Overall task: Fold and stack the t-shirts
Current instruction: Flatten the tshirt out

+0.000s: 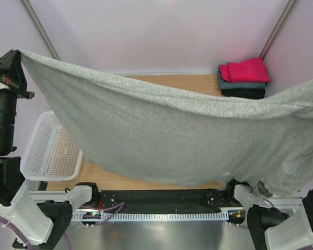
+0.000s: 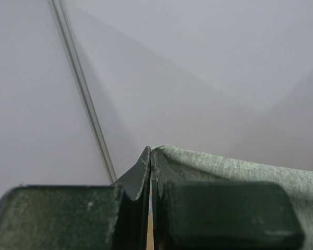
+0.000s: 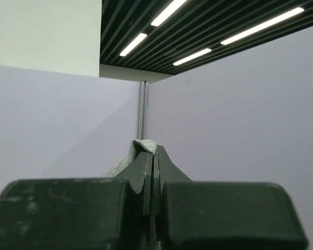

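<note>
Three folded shirts [image 1: 243, 79] sit stacked far right — the grey shirt [image 1: 172, 135] hangs unfolded between left gripper [image 2: 150, 152] and right gripper [image 3: 154, 150], each pinched shut on its edge.

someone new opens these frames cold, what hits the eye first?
The heather-grey t-shirt, stretched in mid-air across nearly the whole top view, pinched by the left gripper at upper left and the right gripper off the right edge. Then the folded stack at the far right corner of the table: magenta tee over slate-blue tee over black tee. A white mesh basket sits at the left.
</note>
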Robot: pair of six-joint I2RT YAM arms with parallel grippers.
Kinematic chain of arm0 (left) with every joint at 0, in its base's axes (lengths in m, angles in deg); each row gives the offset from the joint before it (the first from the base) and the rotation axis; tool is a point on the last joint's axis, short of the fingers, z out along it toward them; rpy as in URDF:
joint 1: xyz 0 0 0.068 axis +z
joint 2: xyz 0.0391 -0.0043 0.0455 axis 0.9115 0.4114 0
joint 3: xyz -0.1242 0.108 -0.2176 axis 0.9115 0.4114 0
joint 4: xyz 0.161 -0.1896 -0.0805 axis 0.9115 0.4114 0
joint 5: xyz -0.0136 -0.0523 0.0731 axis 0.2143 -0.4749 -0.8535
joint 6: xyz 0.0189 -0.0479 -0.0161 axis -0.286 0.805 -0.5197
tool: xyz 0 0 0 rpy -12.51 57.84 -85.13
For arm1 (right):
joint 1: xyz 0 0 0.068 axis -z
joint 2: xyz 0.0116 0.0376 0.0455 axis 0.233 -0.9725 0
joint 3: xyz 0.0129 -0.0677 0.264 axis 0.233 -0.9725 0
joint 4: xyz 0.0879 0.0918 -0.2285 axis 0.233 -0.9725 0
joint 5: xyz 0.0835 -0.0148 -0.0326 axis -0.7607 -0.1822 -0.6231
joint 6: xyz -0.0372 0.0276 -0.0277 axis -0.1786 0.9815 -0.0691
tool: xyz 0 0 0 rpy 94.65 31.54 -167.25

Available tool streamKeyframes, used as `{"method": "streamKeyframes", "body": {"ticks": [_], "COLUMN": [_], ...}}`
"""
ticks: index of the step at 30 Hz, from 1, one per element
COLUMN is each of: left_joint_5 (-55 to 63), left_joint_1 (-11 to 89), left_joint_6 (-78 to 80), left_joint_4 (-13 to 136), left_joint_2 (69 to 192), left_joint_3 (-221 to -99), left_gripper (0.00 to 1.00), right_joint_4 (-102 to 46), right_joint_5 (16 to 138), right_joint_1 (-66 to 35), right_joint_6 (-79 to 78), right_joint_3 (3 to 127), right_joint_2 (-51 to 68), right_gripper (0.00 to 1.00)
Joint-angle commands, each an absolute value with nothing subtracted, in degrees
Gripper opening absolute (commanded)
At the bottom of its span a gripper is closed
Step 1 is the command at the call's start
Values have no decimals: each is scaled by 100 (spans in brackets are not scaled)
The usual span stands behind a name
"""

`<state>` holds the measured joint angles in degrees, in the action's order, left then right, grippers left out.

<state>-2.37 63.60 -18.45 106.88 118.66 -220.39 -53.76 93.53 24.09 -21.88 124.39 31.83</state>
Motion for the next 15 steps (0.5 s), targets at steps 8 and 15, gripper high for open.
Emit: {"method": "streamKeyframes", "body": {"ticks": [8, 15], "left_joint_5": [-721, -624], "left_joint_1": [6395, 6395], "left_joint_6": [-2279, -2200], "left_joint_4": [9877, 9454], "left_joint_2": [12537, 13616], "left_joint_3": [-20391, -19572], "left_gripper": [0, 0], "right_joint_4": [-4341, -3973], "right_joint_5": [8872, 8572], "right_joint_1": [2384, 2384], "right_joint_6": [-2215, -2110], "right_joint_3": [9980, 9224], "right_joint_2": [2533, 1294], "right_gripper": [1, 1]}}
